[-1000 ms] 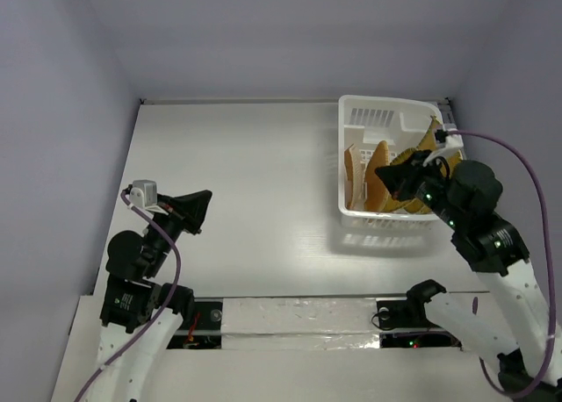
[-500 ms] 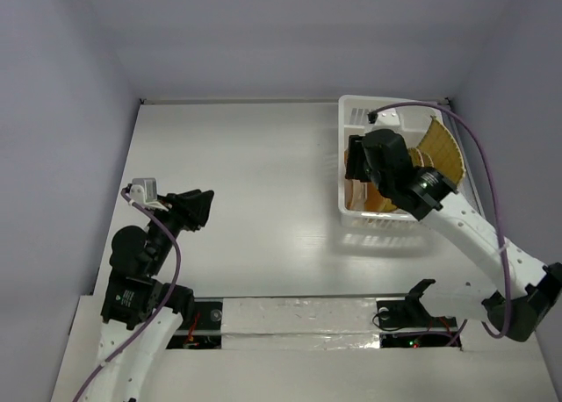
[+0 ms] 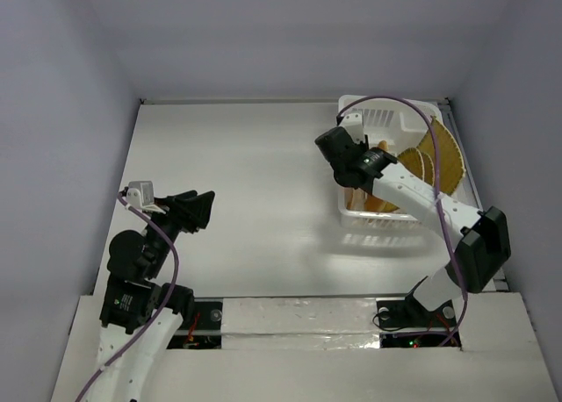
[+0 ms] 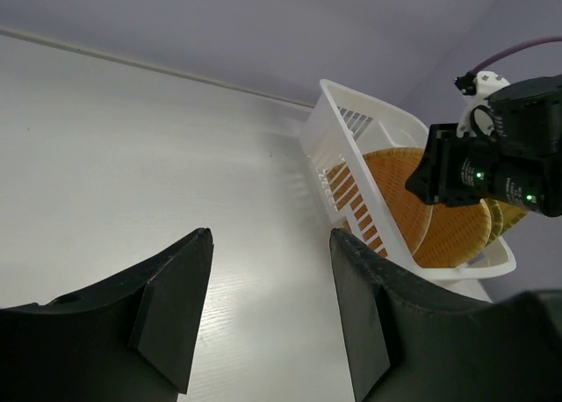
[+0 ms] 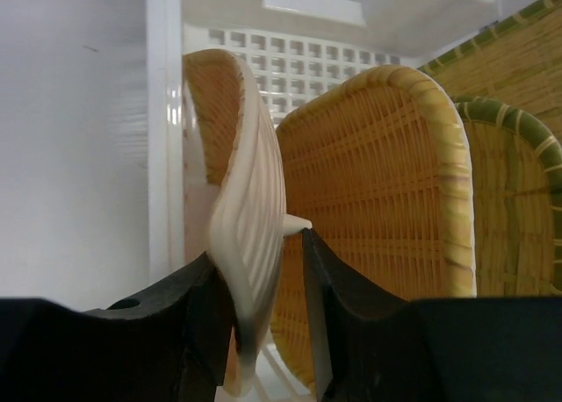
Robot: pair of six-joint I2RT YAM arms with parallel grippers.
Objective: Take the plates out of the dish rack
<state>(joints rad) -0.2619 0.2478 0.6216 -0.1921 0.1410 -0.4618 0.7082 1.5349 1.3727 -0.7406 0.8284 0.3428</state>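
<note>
The white dish rack [image 3: 384, 218] stands at the back right of the table with several woven plates [image 3: 442, 154] on edge inside. My right gripper [image 3: 354, 172] reaches down into the rack's left end. In the right wrist view its jaws [image 5: 255, 248] are open on either side of a pale cream plate [image 5: 250, 183]. The left finger touches that plate and a narrow gap shows at the right finger. A tan plate [image 5: 378, 191] and a green-rimmed plate [image 5: 518, 200] stand behind. My left gripper [image 3: 202, 211] [image 4: 272, 235] hangs open and empty over the table's left side.
The rack's slotted wall [image 4: 351, 191] and its plates [image 4: 395, 196] show in the left wrist view, with the right arm's wrist [image 4: 500, 165] above them. A white peg of the rack [image 5: 294, 222] sticks out beside the right finger. Grey walls enclose the table.
The right arm swung from the rack's right side to its left end and lowered its jaws around the cream plate, opening, then narrowing. The left gripper went from shut to open.
</note>
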